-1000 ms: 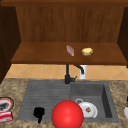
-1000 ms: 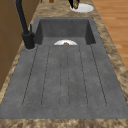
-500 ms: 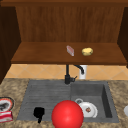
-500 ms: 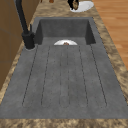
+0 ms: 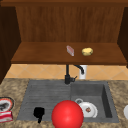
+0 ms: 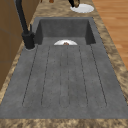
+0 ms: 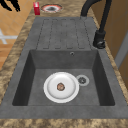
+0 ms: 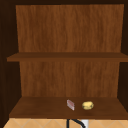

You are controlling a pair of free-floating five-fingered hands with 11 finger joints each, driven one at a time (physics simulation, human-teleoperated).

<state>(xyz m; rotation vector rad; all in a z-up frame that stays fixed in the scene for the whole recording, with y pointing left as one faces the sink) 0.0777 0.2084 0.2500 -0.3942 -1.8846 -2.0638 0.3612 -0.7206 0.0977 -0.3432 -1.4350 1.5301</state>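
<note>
Starting at the far left of your front view, there's a round dish [image 5: 5, 104] on the desk [image 5: 15, 86] with a small red box [image 5: 6, 116] just in front of it. Move right and you've got your left hand [image 5: 39, 113] hanging in front of the ribbed drainboard [image 5: 45, 96], touching nothing; it's just a dark blob from here, so I can't tell if the fingers are apart or curled. Right beside it hangs a big red ball [image 5: 67, 114], low in front, covering part of the sink's front edge. Next over, the white plate [image 5: 88, 109] lies flat in the basin [image 5: 105, 100] with a small brown bit in its middle, just beside the drain [image 7: 82, 80]. The black faucet [image 5: 67, 75] stands behind, and up on the shelf [image 5: 40, 53] a pinkish block [image 5: 70, 50] and a yellow lump [image 5: 87, 51] sit near each other.
</note>
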